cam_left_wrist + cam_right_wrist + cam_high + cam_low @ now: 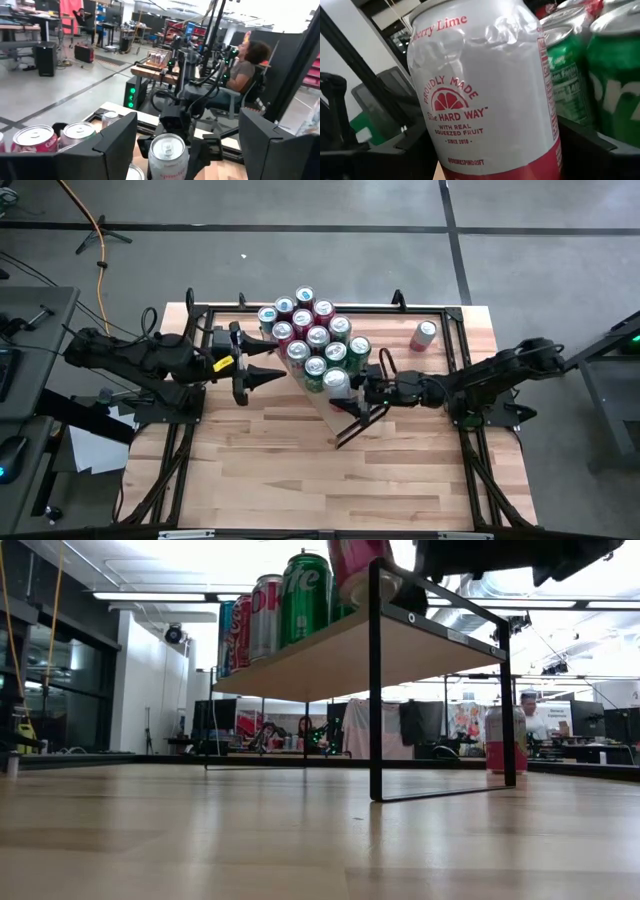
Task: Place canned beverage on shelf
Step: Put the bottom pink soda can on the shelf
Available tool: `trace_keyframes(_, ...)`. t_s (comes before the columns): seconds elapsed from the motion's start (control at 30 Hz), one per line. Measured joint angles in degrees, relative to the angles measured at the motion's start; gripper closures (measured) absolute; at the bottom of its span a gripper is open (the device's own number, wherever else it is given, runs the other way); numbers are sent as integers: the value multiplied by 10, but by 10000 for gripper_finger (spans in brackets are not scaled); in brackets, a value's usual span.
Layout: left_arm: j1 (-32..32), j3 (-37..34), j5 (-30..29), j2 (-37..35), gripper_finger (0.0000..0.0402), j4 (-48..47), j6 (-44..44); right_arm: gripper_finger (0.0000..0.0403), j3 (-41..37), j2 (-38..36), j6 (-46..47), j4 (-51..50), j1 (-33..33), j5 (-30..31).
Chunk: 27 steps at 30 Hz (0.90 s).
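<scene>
The shelf [330,655], a pale plank on a thin black frame, stands mid-table and carries several upright cans [308,332], red, green and blue. At its near end is a white and red can [485,95], marked Raspberry Lime, with my right gripper [343,386] shut on it. In the low view its bottom [362,590] sits close over the plank; I cannot tell whether it touches. My left gripper [275,377] is open, left of the shelf and pointing at it, holding nothing. My right gripper pinches the can's side wall [447,150] between its two fingers [405,155], coming level from the table's right side. The wall shows dents high up. The can stands roughly upright beside the green cans [615,90], over the shelf's near end.
A loose pink can [424,335] stands on the tabletop at the far right, also seen in the low view [497,740]. Bare butcher-block table [300,470] lies toward the near edge. A person [245,70] sits beyond the table.
</scene>
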Motion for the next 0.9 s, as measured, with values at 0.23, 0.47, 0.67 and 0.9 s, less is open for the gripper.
trace_keyframes(0.23, 0, 0, -6, 0, 158, -4, 0, 98, 2, 24, -2, -4, 0, 2)
trace_keyframes(0.47, 0, 0, -6, 0, 158, -5, 0, 98, 2, 25, -13, -39, -1, 2)
trace_keyframes(0.67, 0, 0, -6, 0, 158, -5, 0, 79, 2, 24, -13, -71, -1, 2)
trace_keyframes(0.9, 0, 0, -6, 0, 158, -5, -2, 57, 3, 24, -13, -76, -1, 1)
